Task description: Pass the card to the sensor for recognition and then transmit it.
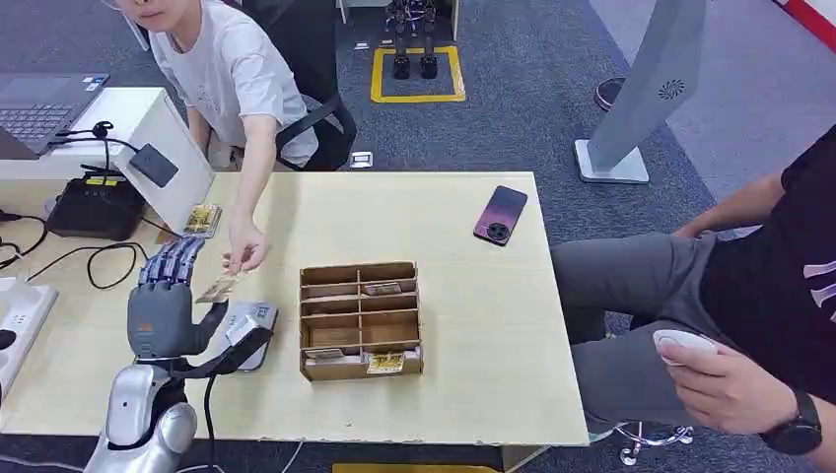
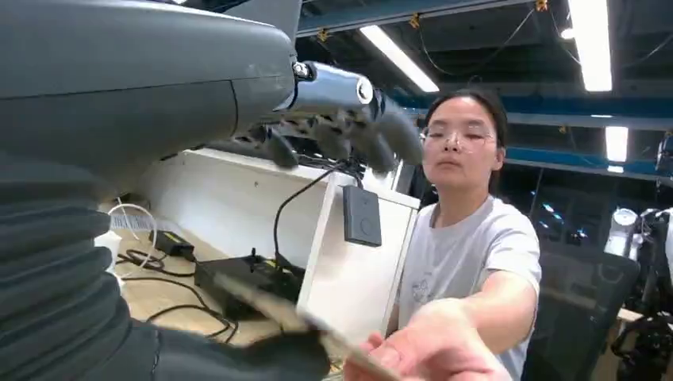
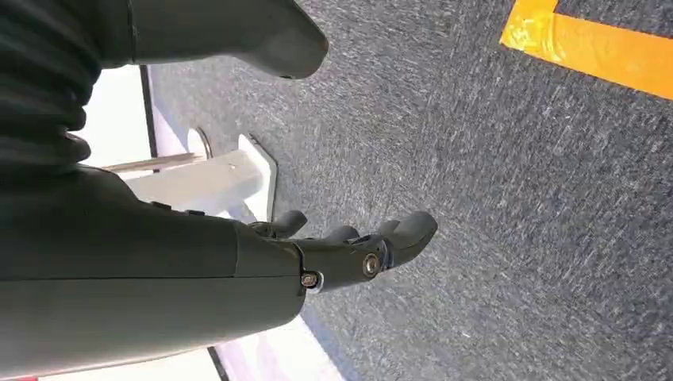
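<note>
Two hands are observed on the card (image 1: 219,287) at the left part of the wooden table (image 1: 473,325): the robot's left hand (image 1: 163,301) and the hand of a person (image 1: 246,251) in a white shirt seated at the far left. The card is seen pinched between the left hand's thumb and the underside of its extended fingers (image 1: 173,261), tilted, with its far end taken between the person's fingertips. In the left wrist view the card (image 2: 317,325) is blurred, and its print cannot be read; the person's hand (image 2: 432,349) is seen at its end. The card is held above the table, just near of the small black sensor (image 1: 153,165), which is mounted on a slanted white panel (image 1: 182,168) at the far left.

A grey device (image 1: 251,330) with a cable is noted just right of the left hand. A wooden compartment box (image 1: 361,319) is placed at the middle of the table, with cards lying in several compartments. A dark red phone (image 1: 501,214) is recorded face down at the far right of the table, well apart from the box. A second person (image 1: 749,325) in dark clothing is seated at the right, with a white object in the hand.

The right hand (image 3: 349,250) is seen hanging over grey carpet, its fingers curled loosely apart and holding nothing.
</note>
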